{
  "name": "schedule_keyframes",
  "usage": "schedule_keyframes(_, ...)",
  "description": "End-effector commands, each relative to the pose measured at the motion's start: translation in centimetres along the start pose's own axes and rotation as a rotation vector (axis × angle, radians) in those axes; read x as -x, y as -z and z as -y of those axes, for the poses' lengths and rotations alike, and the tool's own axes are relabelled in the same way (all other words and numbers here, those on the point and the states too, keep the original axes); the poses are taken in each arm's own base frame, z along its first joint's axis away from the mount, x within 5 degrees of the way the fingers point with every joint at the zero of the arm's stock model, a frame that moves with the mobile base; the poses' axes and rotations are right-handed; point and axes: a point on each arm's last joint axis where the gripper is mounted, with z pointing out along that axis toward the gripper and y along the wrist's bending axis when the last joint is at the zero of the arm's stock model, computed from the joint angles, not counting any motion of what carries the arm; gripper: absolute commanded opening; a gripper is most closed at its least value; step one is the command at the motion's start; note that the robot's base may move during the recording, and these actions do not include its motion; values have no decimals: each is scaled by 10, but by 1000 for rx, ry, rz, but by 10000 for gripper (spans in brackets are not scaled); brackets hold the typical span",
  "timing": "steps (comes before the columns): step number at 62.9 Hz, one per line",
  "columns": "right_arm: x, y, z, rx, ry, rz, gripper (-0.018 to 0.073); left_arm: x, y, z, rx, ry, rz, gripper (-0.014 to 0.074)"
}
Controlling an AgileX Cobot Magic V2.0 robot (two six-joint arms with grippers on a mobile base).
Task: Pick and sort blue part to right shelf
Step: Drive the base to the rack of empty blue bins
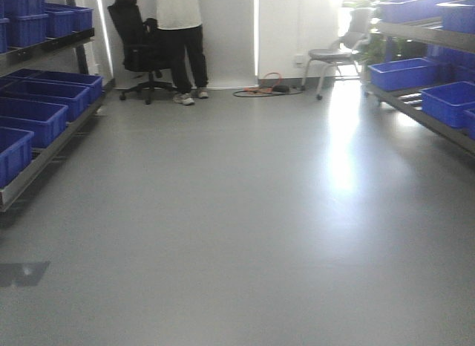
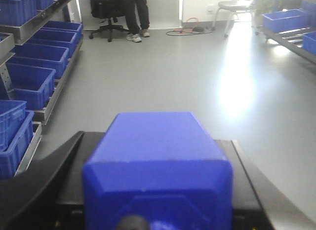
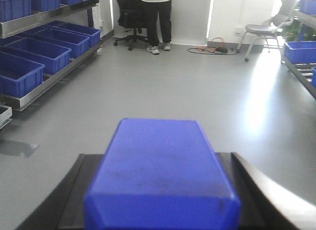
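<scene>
Right up against the left wrist lens we've got a blue block (image 2: 158,166), blurry and cut off at the bottom. Dark arms of the left gripper (image 2: 157,141) flank it, but the fingertips are out of sight. We can't tell if it's clenched or loose, or whether that block is even the part. Same deal with the right gripper (image 3: 160,156) and a second blue block (image 3: 160,175). Ahead and off to the right of both tools, the right shelf (image 1: 427,116) carries blue bins (image 1: 403,73), half washed out by glare. Straight ahead, a person (image 1: 182,41) is cropped at the chest.
</scene>
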Motion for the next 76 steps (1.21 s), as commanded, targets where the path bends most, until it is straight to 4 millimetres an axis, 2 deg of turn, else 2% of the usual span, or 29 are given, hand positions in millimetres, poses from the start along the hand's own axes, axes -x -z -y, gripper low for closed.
schedule_keyframes(1, 18, 9, 0, 7, 21, 141, 249, 15, 5, 1, -28, 3, 109, 314)
schedule_keyframes(76, 18, 9, 0, 7, 21, 141, 249, 15, 5, 1, -32, 3, 109, 314)
